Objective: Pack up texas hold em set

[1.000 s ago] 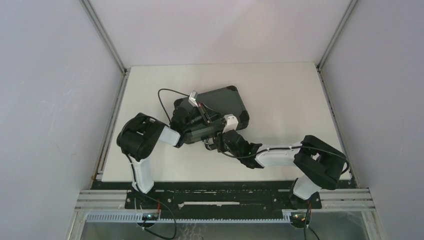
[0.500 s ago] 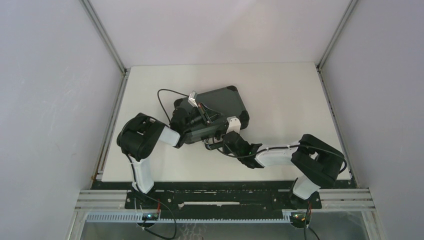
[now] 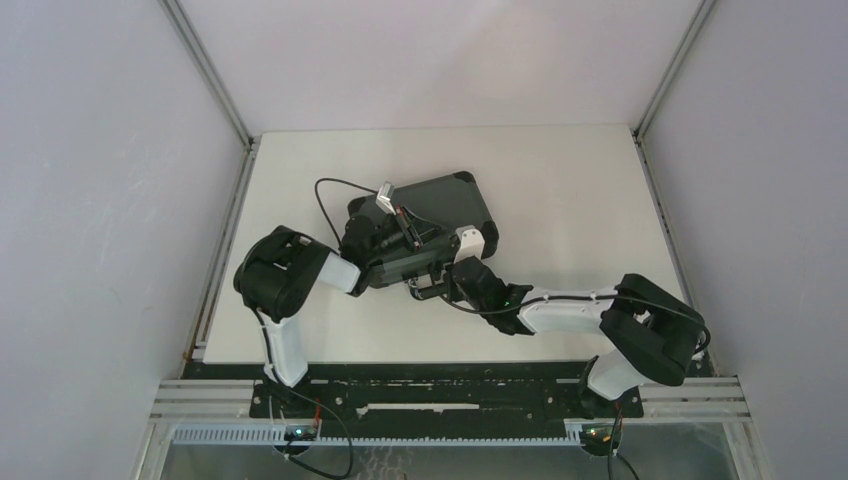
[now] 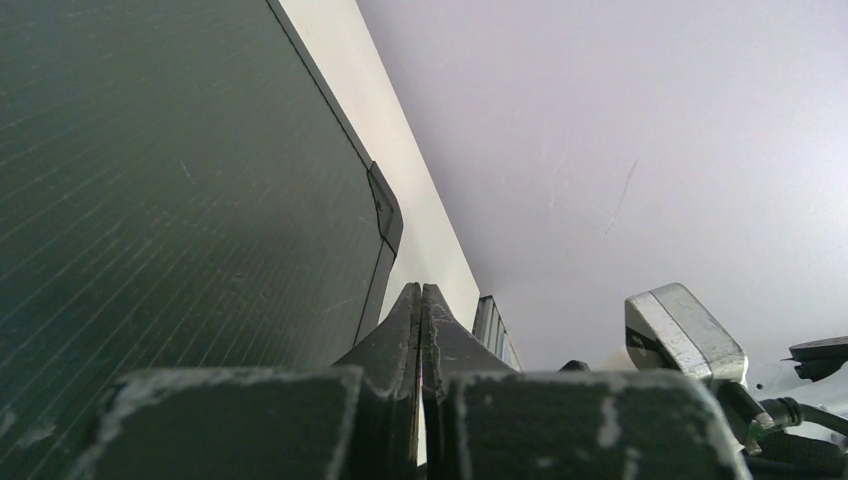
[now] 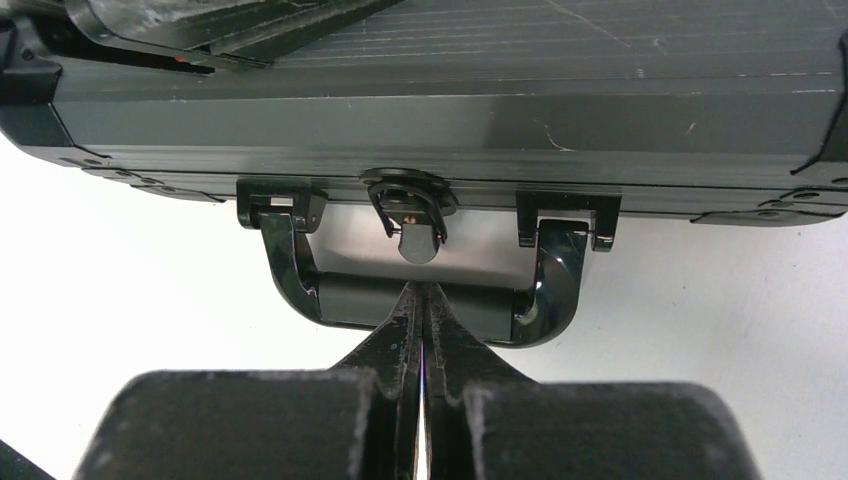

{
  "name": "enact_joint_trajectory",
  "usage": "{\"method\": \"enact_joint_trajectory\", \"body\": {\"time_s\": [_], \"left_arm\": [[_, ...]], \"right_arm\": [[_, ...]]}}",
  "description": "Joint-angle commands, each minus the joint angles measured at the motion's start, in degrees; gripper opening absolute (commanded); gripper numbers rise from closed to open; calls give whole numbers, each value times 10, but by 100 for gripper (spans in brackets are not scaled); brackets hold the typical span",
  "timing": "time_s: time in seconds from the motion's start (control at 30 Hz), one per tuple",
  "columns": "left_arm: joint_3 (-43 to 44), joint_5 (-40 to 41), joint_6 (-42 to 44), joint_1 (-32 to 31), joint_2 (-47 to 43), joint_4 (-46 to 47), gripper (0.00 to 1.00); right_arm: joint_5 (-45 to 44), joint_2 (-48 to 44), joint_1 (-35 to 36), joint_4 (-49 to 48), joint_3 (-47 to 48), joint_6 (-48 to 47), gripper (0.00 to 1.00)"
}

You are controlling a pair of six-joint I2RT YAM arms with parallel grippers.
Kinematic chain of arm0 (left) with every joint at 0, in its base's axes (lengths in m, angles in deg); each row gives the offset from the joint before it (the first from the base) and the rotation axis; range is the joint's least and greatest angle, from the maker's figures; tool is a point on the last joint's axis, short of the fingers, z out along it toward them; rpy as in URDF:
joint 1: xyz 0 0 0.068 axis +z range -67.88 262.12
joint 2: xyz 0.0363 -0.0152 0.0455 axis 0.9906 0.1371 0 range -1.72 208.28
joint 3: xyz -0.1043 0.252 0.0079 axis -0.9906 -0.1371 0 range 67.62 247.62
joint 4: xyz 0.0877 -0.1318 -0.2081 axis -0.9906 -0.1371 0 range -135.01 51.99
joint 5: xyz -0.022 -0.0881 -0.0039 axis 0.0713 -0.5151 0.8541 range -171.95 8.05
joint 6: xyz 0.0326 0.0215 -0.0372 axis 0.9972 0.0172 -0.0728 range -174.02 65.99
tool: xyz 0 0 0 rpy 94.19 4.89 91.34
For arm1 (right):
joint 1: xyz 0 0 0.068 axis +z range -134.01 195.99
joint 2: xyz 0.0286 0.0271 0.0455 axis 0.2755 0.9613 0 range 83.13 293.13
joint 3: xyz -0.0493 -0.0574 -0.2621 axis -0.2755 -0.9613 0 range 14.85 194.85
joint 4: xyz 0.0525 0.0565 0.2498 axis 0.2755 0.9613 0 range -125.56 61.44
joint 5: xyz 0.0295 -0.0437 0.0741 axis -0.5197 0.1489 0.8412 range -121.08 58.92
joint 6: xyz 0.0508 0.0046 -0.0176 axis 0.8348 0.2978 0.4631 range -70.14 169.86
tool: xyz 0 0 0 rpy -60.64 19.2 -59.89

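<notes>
The dark-grey briefcase [image 3: 448,203] of the texas hold em set lies shut on the white table [image 3: 560,190]; chips, cards and dice are hidden. My left gripper [image 3: 420,242] rests low over the lid near its front edge, shut and empty; in the left wrist view its tips [image 4: 421,292] are pressed together beside the ribbed lid [image 4: 180,180]. My right gripper [image 3: 440,287] is shut and empty in front of the case. In the right wrist view its tips [image 5: 422,292] touch the black handle [image 5: 350,300], below the round latch [image 5: 408,200] on the case front [image 5: 500,120].
A black cable [image 3: 330,190] loops off the left wrist over the table at the case's left end. Grey walls enclose the table on three sides. The right wrist's silver camera housing [image 4: 685,330] shows close to the left gripper.
The right arm's elbow has swung to the right and its wrist has shifted slightly right along the case front. The left arm and the case have stayed still.
</notes>
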Motion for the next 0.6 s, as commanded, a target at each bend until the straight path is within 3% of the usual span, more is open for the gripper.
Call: {"method": "enact_joint_trajectory", "body": {"time_s": [0.0,0.3,0.57], "left_arm": [[-48,-52,3,-11,42,-136,0],[-46,-54,2,-11,45,-137,0],[-45,-55,1,-11,48,-137,0]], "right_arm": [[26,22,-11,-36,8,-9,0],[58,71,-21,-63,26,-8,0],[56,58,-22,-59,26,-16,0]]}}
